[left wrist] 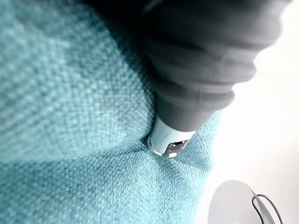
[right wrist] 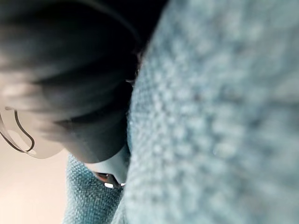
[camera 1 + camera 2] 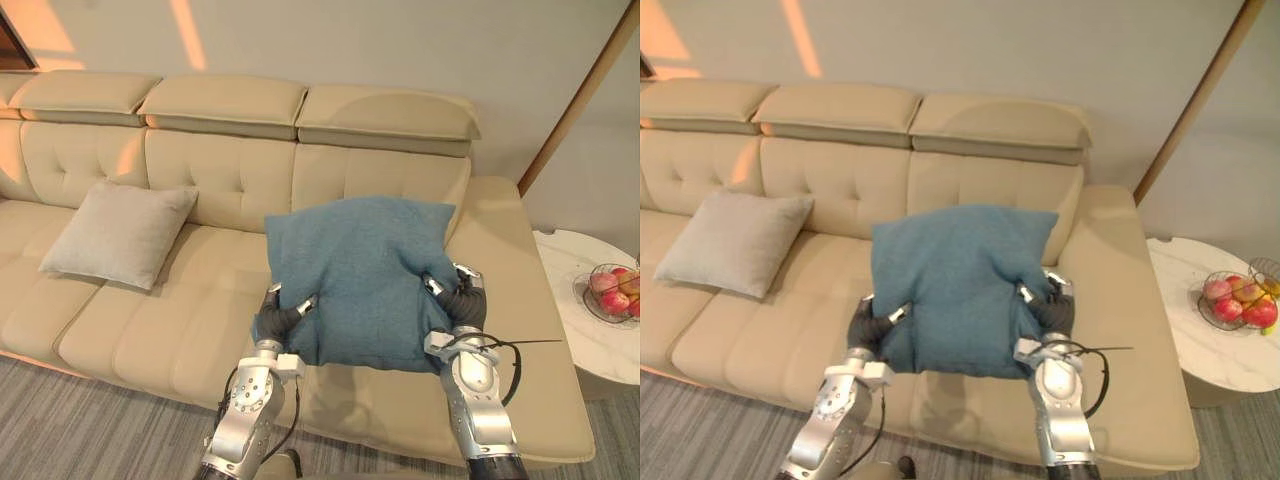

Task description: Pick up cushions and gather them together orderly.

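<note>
A teal-blue cushion is held up over the right seat of the beige sofa, gripped at its two lower corners. My left hand clamps the lower left corner, fingers curled over the front of the fabric. My right hand grips the lower right edge the same way. The teal weave presses right against my left hand in the left wrist view, and the cushion lies against my right hand in the right wrist view. A light beige cushion leans on the sofa's left seat.
A white round side table stands to the right of the sofa, with a wire bowl of apples on it. Grey striped carpet runs along the sofa's front. The middle seat lies between the two cushions.
</note>
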### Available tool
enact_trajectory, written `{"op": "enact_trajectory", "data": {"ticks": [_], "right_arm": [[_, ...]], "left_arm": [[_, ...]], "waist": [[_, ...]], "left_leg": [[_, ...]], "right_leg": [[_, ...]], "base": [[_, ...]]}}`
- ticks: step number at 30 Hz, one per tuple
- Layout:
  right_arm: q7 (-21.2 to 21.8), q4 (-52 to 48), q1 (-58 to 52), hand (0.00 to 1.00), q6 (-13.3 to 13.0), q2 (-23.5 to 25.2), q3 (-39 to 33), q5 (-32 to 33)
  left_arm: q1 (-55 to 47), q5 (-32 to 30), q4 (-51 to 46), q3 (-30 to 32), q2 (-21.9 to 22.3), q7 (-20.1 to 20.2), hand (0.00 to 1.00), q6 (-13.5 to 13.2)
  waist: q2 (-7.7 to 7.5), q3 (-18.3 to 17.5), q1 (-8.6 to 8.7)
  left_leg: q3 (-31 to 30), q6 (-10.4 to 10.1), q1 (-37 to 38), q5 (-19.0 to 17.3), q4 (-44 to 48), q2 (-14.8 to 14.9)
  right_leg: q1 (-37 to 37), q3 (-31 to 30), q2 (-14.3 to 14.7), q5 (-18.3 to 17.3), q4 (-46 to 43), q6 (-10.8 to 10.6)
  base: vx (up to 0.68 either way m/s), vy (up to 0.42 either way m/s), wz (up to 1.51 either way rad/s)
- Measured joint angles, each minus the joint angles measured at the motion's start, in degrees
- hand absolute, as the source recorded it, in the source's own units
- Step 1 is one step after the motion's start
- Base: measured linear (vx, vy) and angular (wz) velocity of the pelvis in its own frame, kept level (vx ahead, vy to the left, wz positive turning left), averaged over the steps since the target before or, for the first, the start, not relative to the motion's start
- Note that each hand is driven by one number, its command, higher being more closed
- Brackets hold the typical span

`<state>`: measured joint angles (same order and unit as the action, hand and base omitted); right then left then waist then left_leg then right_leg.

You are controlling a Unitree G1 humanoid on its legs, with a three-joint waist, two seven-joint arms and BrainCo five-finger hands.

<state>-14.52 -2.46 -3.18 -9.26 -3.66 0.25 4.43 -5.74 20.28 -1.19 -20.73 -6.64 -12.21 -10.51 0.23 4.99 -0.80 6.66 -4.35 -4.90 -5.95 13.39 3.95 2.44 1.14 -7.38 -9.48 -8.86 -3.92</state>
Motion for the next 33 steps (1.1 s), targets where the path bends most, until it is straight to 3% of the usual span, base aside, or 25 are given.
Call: {"op": "enact_trajectory", "data": {"ticks": [5,9,15,17,20,22,24,25,26,32,33], "right_arm": [[-0.34,2.4,0.01,1.0,0.11,-1.25,0.01,-2.27],[-2.12,2.98,2.63,1.0,0.21,-1.7,0.22,-4.62],[-6.29,3.0,12.38,1.0,0.79,-2.5,2.22,-6.8],[-8.65,2.83,17.04,1.0,1.16,-2.61,2.21,-6.87],[-11.67,3.0,24.83,1.0,2.23,-3.57,2.01,-7.55],[-14.53,5.85,35.53,1.0,2.9,-5.59,0.78,-9.38],[-16.73,11.62,46.37,1.0,2.89,-7.96,-0.32,-11.24],[-18.57,18.67,58.52,1.0,2.9,-10.73,-0.37,-11.57],[-19.53,22.12,63.97,1.0,2.92,-11.96,-0.47,-12.59],[-22.46,41.29,87.52,1.0,3.33,-15.07,-1.65,-13.84],[-22.78,43.57,89.98,0.0,3.56,-15.23,-1.93,-13.84]], "left_arm": [[0.26,-0.57,0.0,-0.57,0.0,-0.15,1.0,0.18],[3.12,-1.19,-0.01,-0.63,0.05,-2.25,1.0,0.2],[11.42,-1.29,-1.87,1.62,0.16,-7.2,1.0,0.18],[17.45,-2.27,-1.98,2.76,0.18,-9.23,1.0,0.18],[26.68,-2.3,-1.11,4.12,0.04,-12.33,1.0,-0.02],[39.48,-2.31,4.88,4.15,-2.84,-15.25,1.0,-0.96],[50.76,-2.3,11.11,4.17,-6.11,-16.67,1.0,-1.89],[62.28,-2.3,17.13,4.81,-9.11,-17.55,1.0,-2.8],[67.32,-2.33,19.79,5.41,-10.4,-17.88,1.0,-3.15],[89.26,-3.25,37.96,7.5,-13.72,-17.95,1.0,-3.79],[91.34,-3.29,40.34,7.4,-14.01,-18.04,0.0,-3.78]], "waist": [[0.11,-0.34,0.94],[-0.13,-0.03,0.96],[-0.46,2.51,-0.07],[-0.58,4.59,-0.57],[-0.44,5.01,-0.72],[-0.19,7.53,-1.15],[0.01,8.68,-1.06],[0.39,11.44,-0.86],[0.71,12.7,-0.58],[1.77,17.44,0.89],[1.88,17.94,0.94]], "left_leg": [[0.09,-0.2,-1.9,0.57,-0.46,0.64],[0.41,0.27,-8.28,2.76,-1.21,1.19],[2.26,0.71,-18.95,4.15,1.02,2.39],[2.32,0.63,-21.77,4.6,1.58,2.53],[2.31,0.8,-26.38,5.89,1.65,2.52],[2.33,0.86,-27.88,7.86,-0.12,2.39],[2.23,1.01,-30.28,10.28,-2.31,2.24],[2.21,1.24,-31.93,12.84,-4.96,2.12],[2.18,1.4,-32.79,14.14,-6.42,2.09],[1.69,2.04,-37.91,18.29,-11.77,1.42],[1.7,2.07,-38.64,18.6,-12.42,1.29]], "right_leg": [[-2.11,-0.28,1.0,1.09,0.83,0.17],[-8.72,-0.79,1.67,3.36,0.71,0.39],[-22.38,-2.02,1.95,3.6,-5.6,0.42],[-25.98,-2.0,1.93,3.59,-7.33,0.41],[-31.45,-1.99,1.83,3.72,-9.26,0.21],[-33.86,-1.95,1.62,4.69,-9.27,-0.04],[-36.97,-1.96,1.75,6.06,-8.7,-0.03],[-39.18,-2.15,2.01,8.15,-7.2,-0.07],[-40.21,-2.13,2.11,9.28,-6.12,-0.2],[-45.48,-2.16,1.94,12.96,-1.39,-1.01],[-46.18,-2.27,1.93,13.33,-0.46,-1.14]], "base": [[0.0,-0.033,-0.07],[-0.03,-0.009,-0.1],[-0.12,-0.001,-0.16],[-0.16,-0.014,-0.03],[-0.11,-0.014,0.03],[-0.09,-0.011,0.01],[-0.1,-0.001,-0.03],[-0.07,0.017,-0.08],[-0.06,0.016,-0.09],[-0.01,0.01,-0.01],[0.05,0.007,-0.06]]}}
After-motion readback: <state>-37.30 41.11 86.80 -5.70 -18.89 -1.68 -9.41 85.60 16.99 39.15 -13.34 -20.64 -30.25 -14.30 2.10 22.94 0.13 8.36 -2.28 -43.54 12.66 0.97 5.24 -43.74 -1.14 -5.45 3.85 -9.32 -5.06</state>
